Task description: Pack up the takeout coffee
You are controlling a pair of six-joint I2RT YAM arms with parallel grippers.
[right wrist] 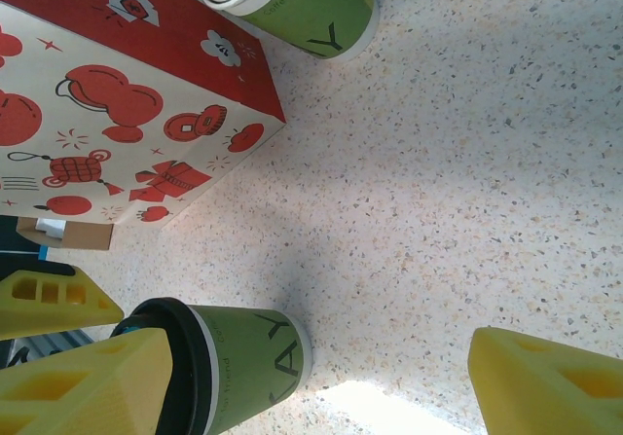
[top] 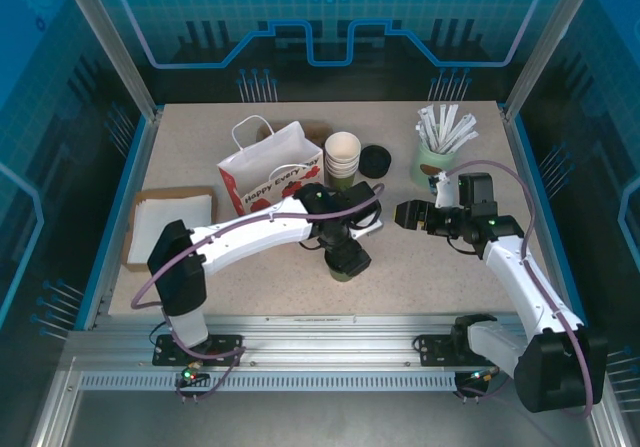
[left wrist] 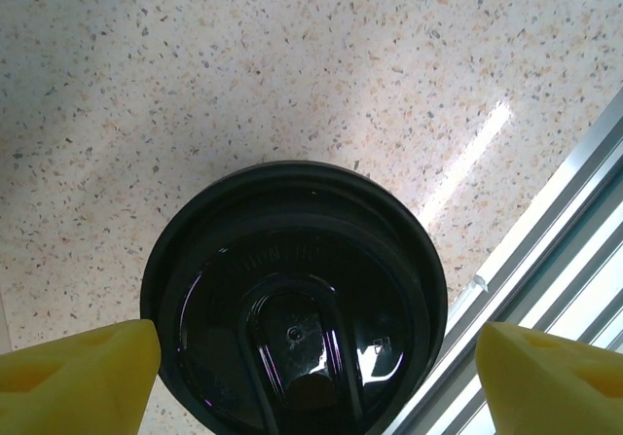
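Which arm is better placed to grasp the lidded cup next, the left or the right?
Left. The left end effector hangs open directly over the cup, straddling its lid. The right end effector is open too, but off to the cup's side.

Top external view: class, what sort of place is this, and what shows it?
Likely a lab robot cell staged as a coffee counter: lidded takeout coffee, stacked cups, paper bag, aluminium rails.

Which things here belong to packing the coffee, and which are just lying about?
Job: lidded coffee cup; paper bag, likely what it goes into.
Lying about: stack of lidless cups; spare black lid; holder of sticks; tray of napkins.
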